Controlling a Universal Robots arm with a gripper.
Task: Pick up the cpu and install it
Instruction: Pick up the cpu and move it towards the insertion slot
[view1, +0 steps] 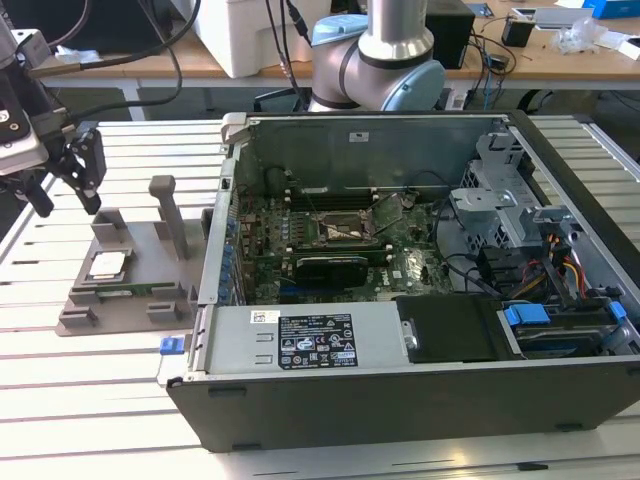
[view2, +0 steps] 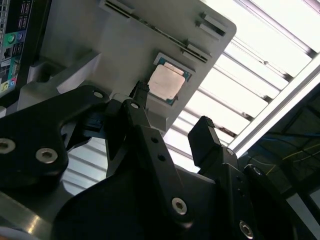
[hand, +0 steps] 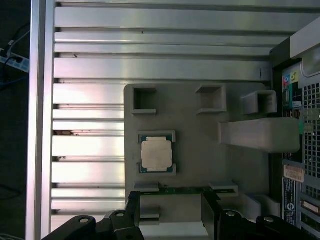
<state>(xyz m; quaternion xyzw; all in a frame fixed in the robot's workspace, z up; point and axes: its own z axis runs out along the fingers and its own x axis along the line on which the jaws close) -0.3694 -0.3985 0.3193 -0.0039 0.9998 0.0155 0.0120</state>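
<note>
The cpu (view1: 105, 265) is a small square chip with a silvery top. It lies flat in a recess of the grey plastic holder block (view1: 150, 250), on the slatted table at the exterior view's left. My gripper (view1: 65, 190) hangs above and behind the holder, open, with nothing between its black fingers. In the first wrist view the cpu (hand: 156, 153) lies ahead of the gripper (hand: 171, 202). In the second wrist view the cpu (view2: 166, 82) shows just past the fingertips (view2: 141, 89) of the gripper (view2: 173, 106). The open motherboard socket (view1: 345, 230) sits inside the computer case.
The open computer case (view1: 420, 390) lies on its side right of the holder, with cables and drive bays at its right end. An upright grey post (view1: 168, 205) rises from the holder. A green memory stick (hand: 172, 190) rests in a slot near the cpu.
</note>
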